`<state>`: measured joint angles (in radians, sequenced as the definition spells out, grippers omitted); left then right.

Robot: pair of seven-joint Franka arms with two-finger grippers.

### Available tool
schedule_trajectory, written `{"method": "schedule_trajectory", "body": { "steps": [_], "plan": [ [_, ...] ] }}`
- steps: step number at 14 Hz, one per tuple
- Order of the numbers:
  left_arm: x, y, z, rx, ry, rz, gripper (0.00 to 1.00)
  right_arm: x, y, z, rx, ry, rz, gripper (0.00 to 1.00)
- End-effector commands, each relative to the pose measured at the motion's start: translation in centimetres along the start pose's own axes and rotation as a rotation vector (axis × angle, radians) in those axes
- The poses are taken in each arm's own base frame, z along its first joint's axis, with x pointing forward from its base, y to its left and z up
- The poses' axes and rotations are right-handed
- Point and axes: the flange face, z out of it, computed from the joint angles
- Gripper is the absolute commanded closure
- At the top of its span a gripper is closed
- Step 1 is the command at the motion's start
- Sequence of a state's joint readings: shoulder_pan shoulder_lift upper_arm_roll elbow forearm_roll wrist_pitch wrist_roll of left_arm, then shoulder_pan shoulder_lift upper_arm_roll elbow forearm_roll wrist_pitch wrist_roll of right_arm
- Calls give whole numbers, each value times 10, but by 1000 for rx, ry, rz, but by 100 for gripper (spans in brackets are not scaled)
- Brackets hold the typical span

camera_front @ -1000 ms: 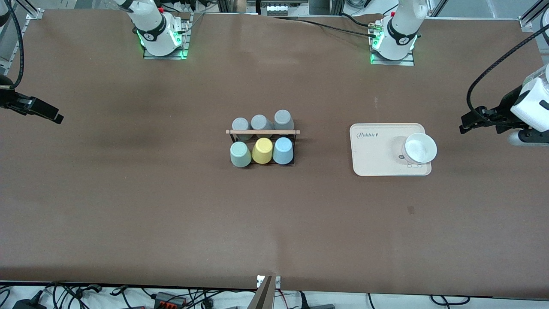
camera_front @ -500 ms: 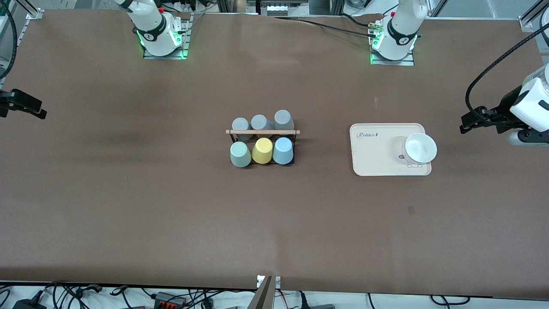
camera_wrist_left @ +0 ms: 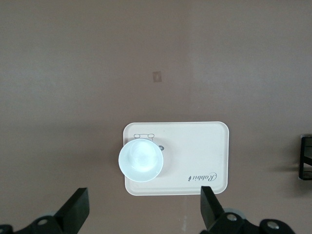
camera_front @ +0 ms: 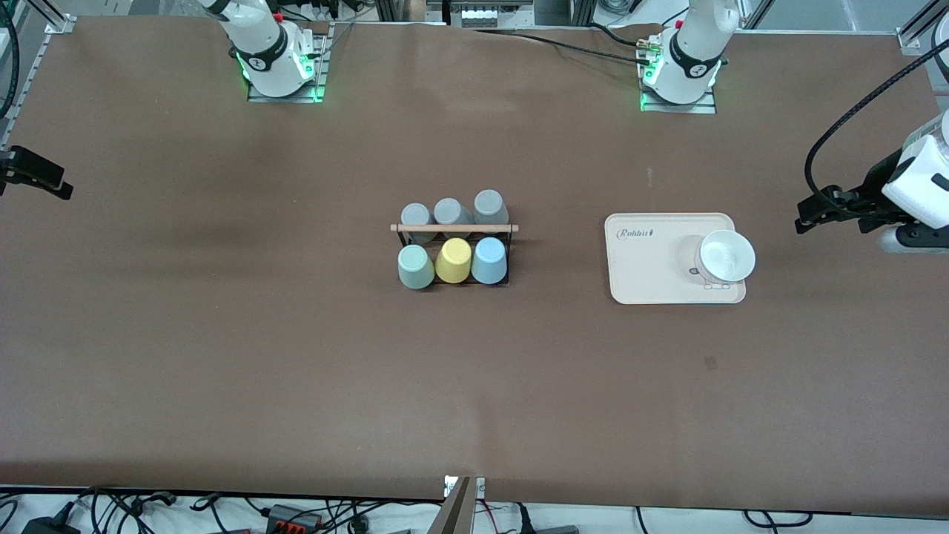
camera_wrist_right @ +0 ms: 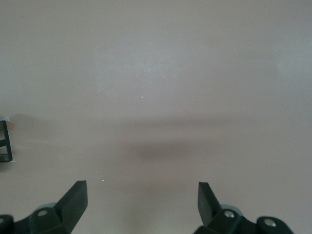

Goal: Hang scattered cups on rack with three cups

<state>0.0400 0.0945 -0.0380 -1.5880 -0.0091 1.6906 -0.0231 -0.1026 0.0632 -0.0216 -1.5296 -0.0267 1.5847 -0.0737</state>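
Since the earlier frames the right gripper (camera_front: 44,182) has drawn back toward the edge at the right arm's end of the table; nothing else has shifted. It hangs over bare brown tabletop, fingers (camera_wrist_right: 73,197) spread wide and empty. The left gripper (camera_front: 812,211) waits over the left arm's end of the table, fingers (camera_wrist_left: 78,209) also wide apart, holding nothing.

The small black wire rack with a light wooden top bar (camera_front: 454,228) stands mid-table, carrying six cups. Three are grey cups (camera_front: 451,211), farther from the front camera. Nearer sit one pale sage green cup (camera_front: 415,267), one yellow cup (camera_front: 454,261) and one light blue cup (camera_front: 489,261).

One cream tray (camera_front: 652,267) holds one white bowl (camera_front: 726,256).
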Motion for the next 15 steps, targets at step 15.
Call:
{"method": "schedule_trajectory", "body": {
  "steps": [15],
  "plan": [
    [-7, 0, -3, 10, 7, 19, 0, 2, -37, 8, 32, -19, 23, 0]
  ]
}}
